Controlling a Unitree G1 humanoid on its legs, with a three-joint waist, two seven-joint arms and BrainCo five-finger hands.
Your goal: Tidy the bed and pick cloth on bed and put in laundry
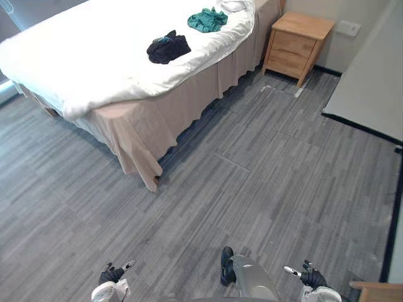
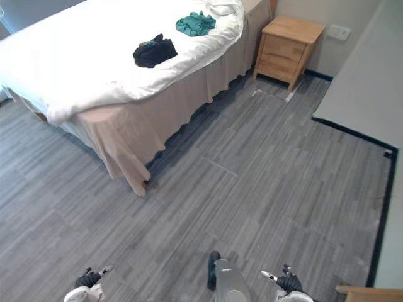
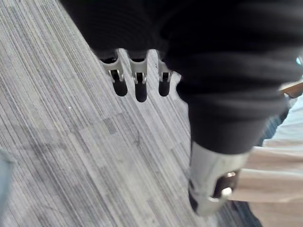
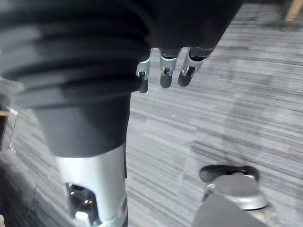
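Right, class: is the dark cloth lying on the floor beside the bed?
No, the dark cloth lies on top of the white bedcover, not far from the teal cloth.

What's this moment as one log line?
black crumpled cloth: on white-quilted bed | teal crumpled cloth: on bed | left hand: open, empty | right hand: open, empty
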